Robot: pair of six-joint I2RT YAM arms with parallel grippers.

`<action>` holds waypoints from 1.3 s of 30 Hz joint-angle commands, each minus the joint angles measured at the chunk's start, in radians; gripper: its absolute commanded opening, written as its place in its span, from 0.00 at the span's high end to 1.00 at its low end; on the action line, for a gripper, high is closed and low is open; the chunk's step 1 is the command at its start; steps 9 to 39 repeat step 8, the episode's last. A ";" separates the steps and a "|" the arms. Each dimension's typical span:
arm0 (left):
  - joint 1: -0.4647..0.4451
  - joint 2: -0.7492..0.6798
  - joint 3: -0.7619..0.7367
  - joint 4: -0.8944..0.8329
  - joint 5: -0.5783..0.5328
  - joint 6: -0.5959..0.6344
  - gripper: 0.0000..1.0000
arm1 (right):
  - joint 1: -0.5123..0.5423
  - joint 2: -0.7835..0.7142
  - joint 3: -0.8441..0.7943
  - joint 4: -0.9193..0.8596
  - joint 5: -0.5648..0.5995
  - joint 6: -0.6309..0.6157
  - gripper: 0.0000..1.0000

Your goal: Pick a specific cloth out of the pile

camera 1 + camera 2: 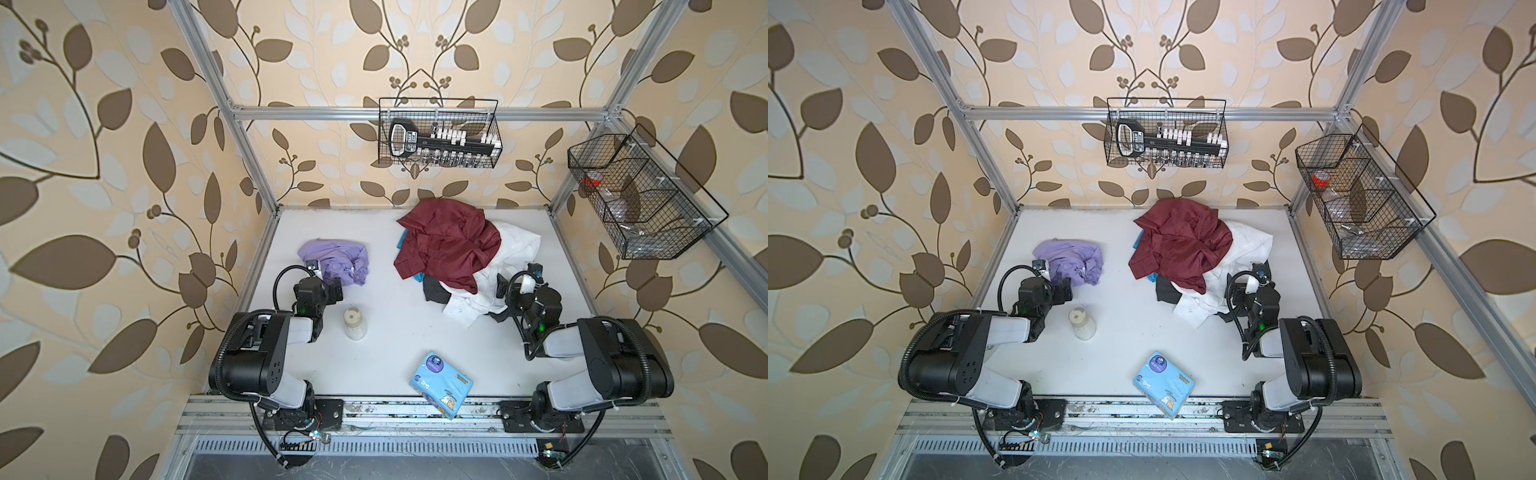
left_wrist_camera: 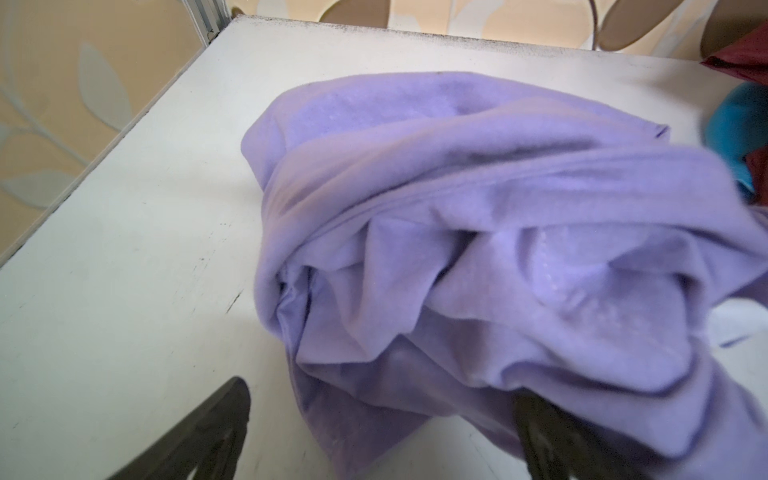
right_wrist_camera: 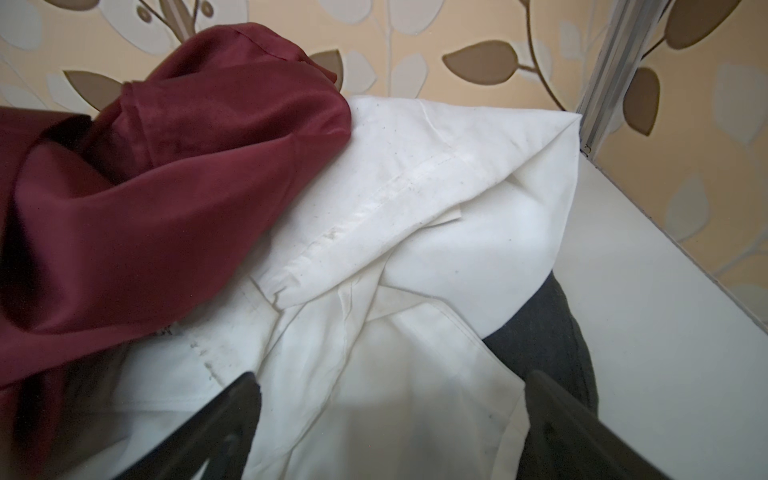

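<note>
cloth point(image 1: 332, 262) | left claw point(image 2: 380, 390) spread, touching its edge | right claw point(image 3: 392, 376) spread over pile point(image 1: 451, 245)

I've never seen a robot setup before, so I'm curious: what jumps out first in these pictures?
The dark red satin garment catches the eye first, topping the pile of white, black and teal clothes at the back right of the white table. Next comes the lavender cloth, crumpled alone at the back left, with the left hand open at its near edge.
</note>
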State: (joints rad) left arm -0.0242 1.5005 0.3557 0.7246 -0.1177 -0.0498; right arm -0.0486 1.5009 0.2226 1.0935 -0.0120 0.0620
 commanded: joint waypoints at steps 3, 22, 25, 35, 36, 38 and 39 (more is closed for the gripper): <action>0.010 -0.007 0.031 0.012 0.024 0.021 0.01 | -0.001 0.001 0.018 0.031 -0.017 -0.005 0.00; 0.010 -0.008 0.029 0.011 0.024 0.021 0.01 | 0.000 -0.002 0.016 0.031 -0.018 -0.007 0.00; 0.010 -0.008 0.029 0.011 0.024 0.021 0.01 | 0.000 -0.002 0.016 0.031 -0.018 -0.007 0.00; 0.010 -0.008 0.029 0.011 0.024 0.021 0.01 | 0.000 -0.002 0.016 0.031 -0.018 -0.007 0.00; 0.010 -0.008 0.029 0.011 0.024 0.021 0.01 | 0.000 -0.002 0.016 0.031 -0.018 -0.007 0.00; 0.010 -0.008 0.029 0.011 0.024 0.021 0.01 | 0.000 -0.002 0.016 0.031 -0.018 -0.007 0.00; 0.010 -0.008 0.029 0.011 0.024 0.021 0.01 | 0.000 -0.002 0.016 0.031 -0.018 -0.007 0.00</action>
